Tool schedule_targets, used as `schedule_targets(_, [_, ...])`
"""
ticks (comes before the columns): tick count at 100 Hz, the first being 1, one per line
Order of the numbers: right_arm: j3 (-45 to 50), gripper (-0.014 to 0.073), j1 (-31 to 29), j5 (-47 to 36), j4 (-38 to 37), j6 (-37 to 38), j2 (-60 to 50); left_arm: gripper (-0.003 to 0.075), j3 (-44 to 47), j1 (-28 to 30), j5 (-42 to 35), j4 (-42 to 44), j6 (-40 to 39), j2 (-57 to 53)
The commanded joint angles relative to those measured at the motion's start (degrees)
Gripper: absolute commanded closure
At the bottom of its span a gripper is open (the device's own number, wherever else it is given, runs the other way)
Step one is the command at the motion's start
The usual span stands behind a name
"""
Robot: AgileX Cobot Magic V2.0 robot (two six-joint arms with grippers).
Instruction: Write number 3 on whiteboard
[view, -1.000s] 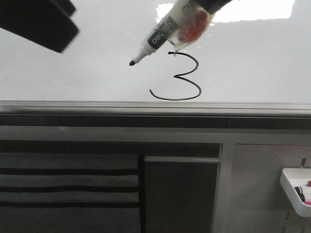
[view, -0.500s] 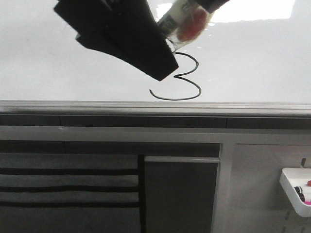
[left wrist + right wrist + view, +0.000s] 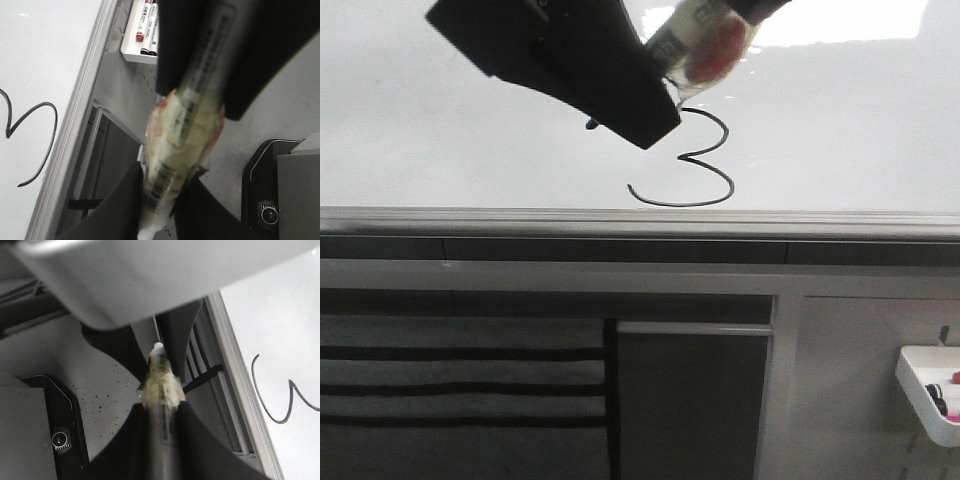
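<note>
The left gripper (image 3: 582, 65) covers most of the marker (image 3: 695, 45); the marker's upper end runs past the frame edge, and its label print is blurred

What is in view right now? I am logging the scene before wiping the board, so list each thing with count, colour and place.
number 3: one, black line, low on the whiteboard near its edge strip.
whiteboard: one, glossy white, grey edge strip, fills the upper front view.
marker: one, white barrel wrapped in clear tape, above the digit.
tray: one, white, lower right, holding markers.
cabinet: grey, under the board.
left gripper: black, around the marker's tip end.
right gripper: black, shut on the marker.
</note>
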Motion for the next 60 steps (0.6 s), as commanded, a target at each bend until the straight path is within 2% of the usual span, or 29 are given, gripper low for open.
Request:
schedule_targets(1, [-1.3, 0.0599, -0.1, -2.2, 1.2, -0.6, -1.2, 0.0660, -2.0, -0.5, -2.2, -1.9, -0.2, -1.7])
schedule_targets(17, [-1.3, 0.0570, -0.1, -1.7, 1.1, -0.4, -1.2, 0.0706, -2.0, -0.5, -2.2, -1.9, -0.2, -1.7])
schedule_targets(36, [-1.4, 0.0312, -1.9, -2.8, 1.0, 2.0, -1.3, 0.0738, -2.0, 1.0, -2.4, -1.7, -0.3, -1.7])
schedule_targets(41, [-1.5, 0.0271, -3.2, -2.3, 0.9, 3.0, -1.6, 0.0738, -2.0, 2.2, -2.4, -1.6, -0.5, -1.7])
schedule_targets(60, [-1.5, 0.0253, -11.8, -0.3, -1.0, 9.2, -5.7, 0.0738, -1.5, 11.7, -3.2, -1.5, -5.8, -1.6])
